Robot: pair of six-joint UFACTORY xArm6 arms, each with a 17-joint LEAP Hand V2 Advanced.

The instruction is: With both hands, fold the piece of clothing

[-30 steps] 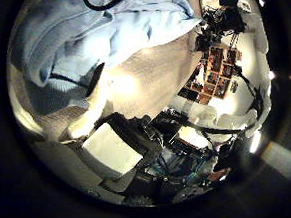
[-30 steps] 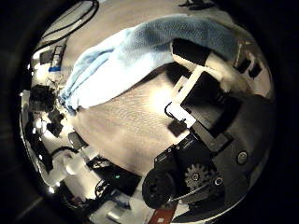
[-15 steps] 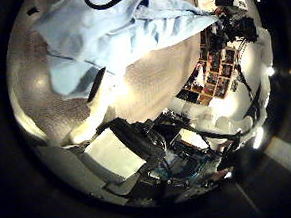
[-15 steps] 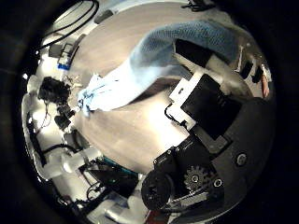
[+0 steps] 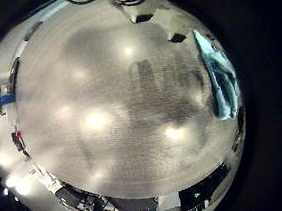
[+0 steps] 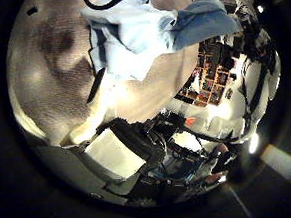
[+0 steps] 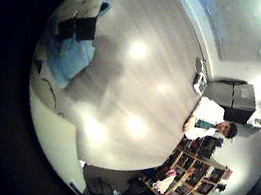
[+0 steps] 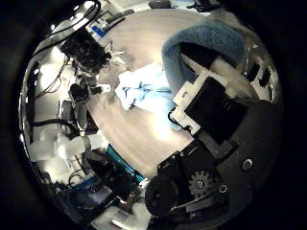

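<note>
The garment (image 6: 140,34) is a pale, soft piece of clothing hanging bunched above the table (image 6: 52,65). Its upper edge runs up to my left hand (image 6: 113,146), whose thumb touches the cloth. In the left little finger side view only a narrow strip of the garment (image 5: 218,73) shows beside the hand, over the table (image 5: 101,109). In the right thumb side view the garment (image 8: 144,91) dangles over the table (image 8: 144,134), and a fold lies curved over the fingers (image 8: 216,96) of my right hand. The right little finger side view shows the garment (image 7: 72,52) beside dark fingertips (image 7: 73,21).
Cables and equipment (image 8: 86,57) crowd one edge of the table. Shelves with small items (image 6: 214,79) stand beyond the table. A dark box (image 7: 234,96) sits off the table's far side.
Both palm cameras have risen away from the table. The garment, earlier spread wide and close to the palms, now hangs off the table in a smaller bunch between the hands.
</note>
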